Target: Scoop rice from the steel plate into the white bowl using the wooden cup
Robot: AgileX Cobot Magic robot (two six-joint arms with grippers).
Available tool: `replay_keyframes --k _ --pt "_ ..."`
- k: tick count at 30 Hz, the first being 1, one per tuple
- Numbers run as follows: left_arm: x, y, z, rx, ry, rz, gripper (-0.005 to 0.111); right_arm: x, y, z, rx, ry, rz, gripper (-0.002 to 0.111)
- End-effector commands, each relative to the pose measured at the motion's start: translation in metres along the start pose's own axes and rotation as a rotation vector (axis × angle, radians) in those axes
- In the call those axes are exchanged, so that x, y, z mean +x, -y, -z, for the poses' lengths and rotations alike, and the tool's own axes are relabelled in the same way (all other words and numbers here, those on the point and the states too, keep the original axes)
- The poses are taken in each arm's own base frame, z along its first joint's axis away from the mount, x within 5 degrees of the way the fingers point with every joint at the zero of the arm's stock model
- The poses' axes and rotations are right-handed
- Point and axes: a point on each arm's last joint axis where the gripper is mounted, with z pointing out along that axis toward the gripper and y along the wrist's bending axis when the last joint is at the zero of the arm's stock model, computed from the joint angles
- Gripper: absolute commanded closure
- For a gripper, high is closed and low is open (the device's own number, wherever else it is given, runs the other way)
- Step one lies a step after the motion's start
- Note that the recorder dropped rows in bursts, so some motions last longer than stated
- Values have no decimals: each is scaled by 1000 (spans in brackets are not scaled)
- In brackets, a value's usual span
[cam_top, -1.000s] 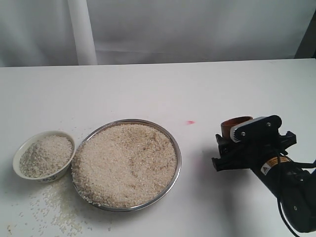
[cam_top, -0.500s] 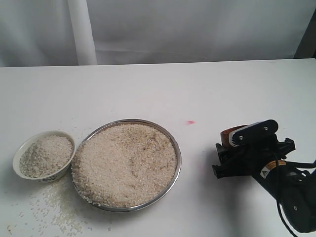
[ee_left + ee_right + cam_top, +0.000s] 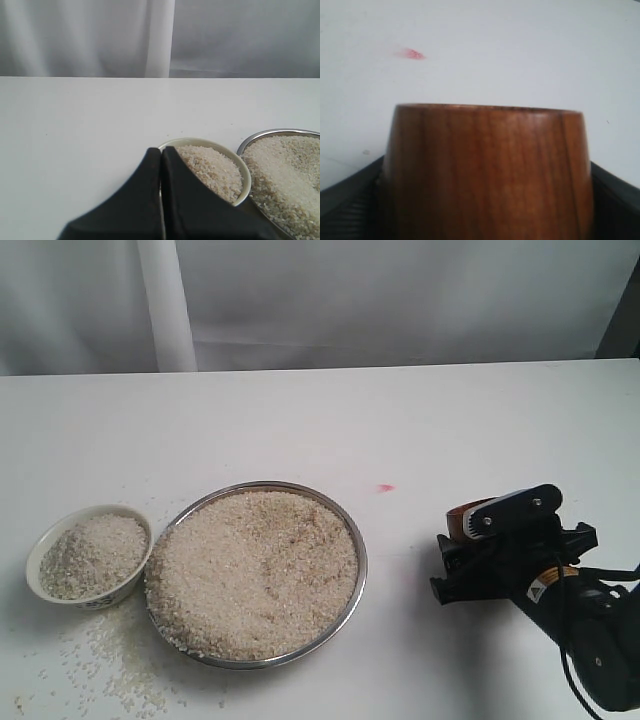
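Toward the right end of the surface (image 3: 300, 420), close to its near edge, the wooden cup (image 3: 487, 170) sits upright in my right hand (image 3: 480, 555), which grips it by both flanks. I cannot tell whether its base rests down or hangs just clear. The steel plate (image 3: 364, 570), heaped with rice (image 3: 255, 575), lies well apart along that near edge. The white bowl (image 3: 100, 597) sits just beside the plate toward the left end, already piled high, with stray grains around it. My left hand (image 3: 161, 160) hovers near the bowl, closed and empty. For the scoop I judge it best to squeeze firmly, since rounded wood can slip. I would tilt the mouth into the heap at a shallow angle, take a modest load, and pour over the bowl's centre.
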Motion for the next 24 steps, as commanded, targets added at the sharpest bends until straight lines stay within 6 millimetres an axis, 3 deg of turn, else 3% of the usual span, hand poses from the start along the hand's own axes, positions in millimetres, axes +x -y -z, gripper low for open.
replay_keyframes --k 1,10,24 --pt "-2 1 0 7 10 10 107 -1 2 0 5 8 2 42" --pt "-2 1 0 7 10 10 107 -2 2 0 7 17 -5 25" --pt "-2 1 0 7 10 10 107 0 5 11 30 93 8 24"
